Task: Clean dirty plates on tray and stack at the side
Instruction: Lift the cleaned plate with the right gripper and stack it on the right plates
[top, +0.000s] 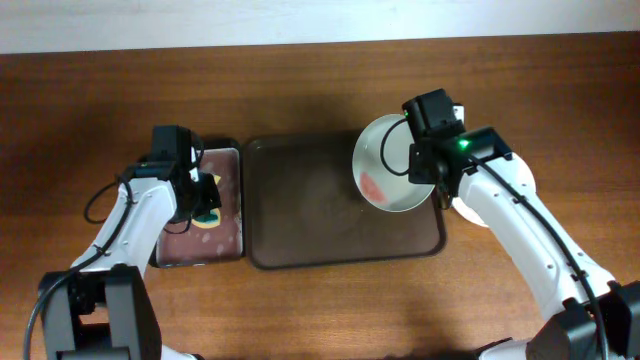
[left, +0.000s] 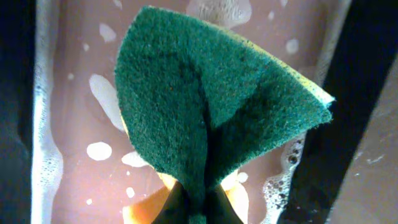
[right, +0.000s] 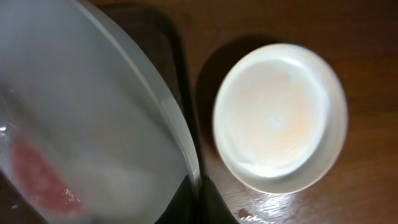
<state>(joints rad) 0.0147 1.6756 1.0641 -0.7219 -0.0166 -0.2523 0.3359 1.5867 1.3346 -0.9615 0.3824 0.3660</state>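
My right gripper (top: 432, 172) is shut on the rim of a pale plate (top: 388, 165) with a red smear, holding it tilted above the right part of the dark brown tray (top: 300, 215). In the right wrist view the held plate (right: 81, 124) fills the left, its red smear low at the left. A clean pinkish-white plate (right: 280, 115) lies on the table right of the tray, mostly hidden under my arm in the overhead view. My left gripper (top: 205, 203) is shut on a folded green and yellow sponge (left: 211, 106) over the small soapy sponge tray (top: 232, 160).
The sponge tray holds pinkish water with white suds (left: 102, 93) and stands directly left of the brown tray. A small wet spot (right: 244, 214) lies on the wooden table near the clean plate.
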